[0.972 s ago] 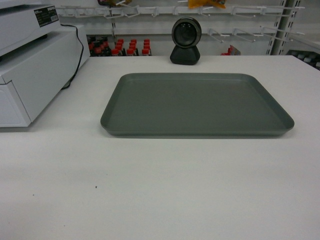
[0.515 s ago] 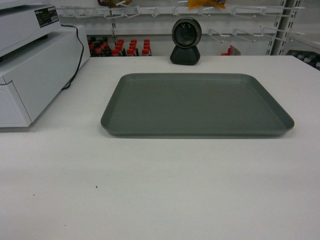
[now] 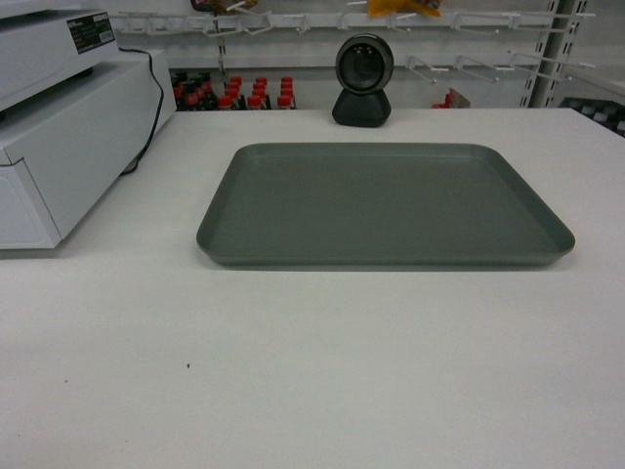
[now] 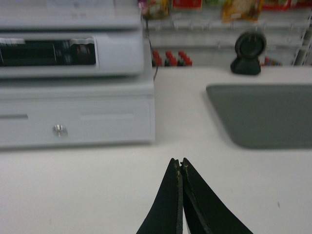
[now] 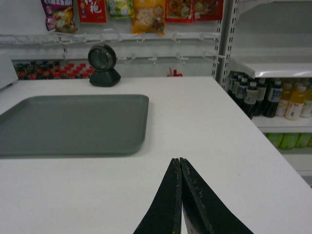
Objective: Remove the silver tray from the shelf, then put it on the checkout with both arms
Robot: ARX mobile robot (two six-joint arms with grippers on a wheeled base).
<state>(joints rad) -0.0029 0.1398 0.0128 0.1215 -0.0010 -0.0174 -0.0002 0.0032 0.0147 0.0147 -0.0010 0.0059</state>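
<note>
Tray work looks finished to me: the silver tray (image 3: 384, 203) lies flat on the white checkout worktop (image 3: 312, 362), between the cash register (image 3: 68, 117) and the far edge, just in front of the round black scanner (image 3: 363, 80). My left hand (image 4: 181, 163) is pinched closed and empty, well apart from the tray's left rim; my right hand (image 5: 180, 162) is the same, fingers together, off its right corner. Neither hand appears in the head view. The left wrist view is blurred, so I can't read the register's details.
</note>
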